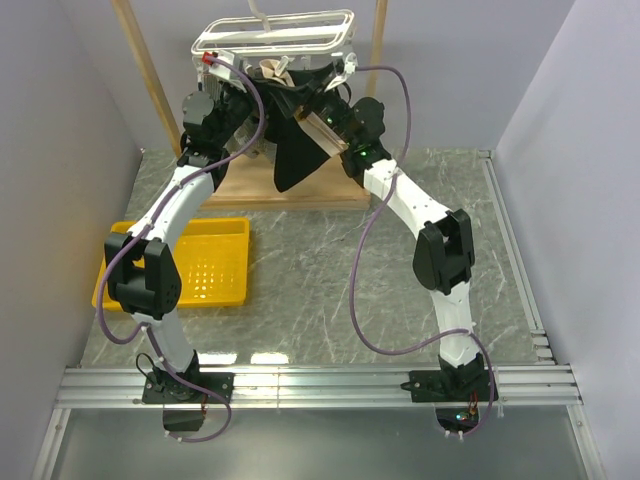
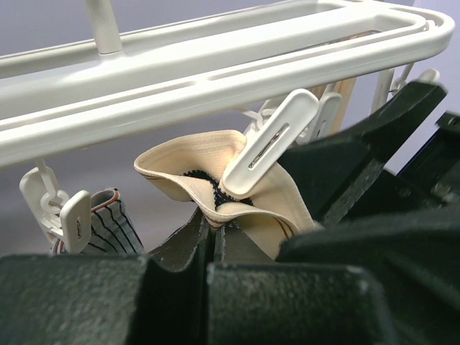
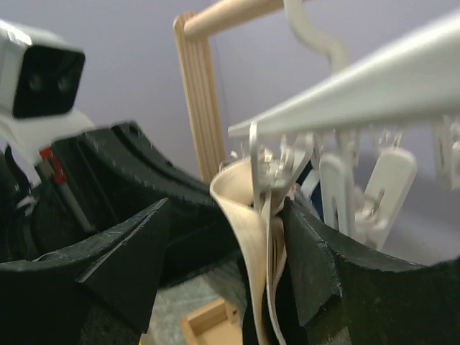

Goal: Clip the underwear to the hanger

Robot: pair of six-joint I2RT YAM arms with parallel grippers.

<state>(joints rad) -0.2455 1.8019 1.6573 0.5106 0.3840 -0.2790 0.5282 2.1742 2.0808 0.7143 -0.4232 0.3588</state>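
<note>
A yellow tray [image 1: 105,280] sits on the grey marbled table [image 1: 330,270] beside the left arm, its perforated floor in plain view, well apart from everything else. At the far side of the table, a white plastic hanger [image 1: 270,32] of parallel bars hangs within a wooden frame stand [image 1: 150,80], and both arms reach up to it. The underwear [image 1: 295,150], black with a beige waistband, hangs just below the hanger, between the two grippers. The left wrist view shows a white clip [image 2: 269,144] dangling from the hanger and biting onto a folded bunch of the waistband. The left gripper [image 2: 213,241] is just below that clip, its jaws closed to a thin slit with the waistband rising out from between them. The right gripper [image 3: 226,237] has its jaws apart with a broad gap; the waistband hangs inside that gap, lying against one finger [image 3: 309,266] and apart from the other. A second clip [image 2: 68,215] to the left holds a grey striped garment [image 2: 108,226].
</note>
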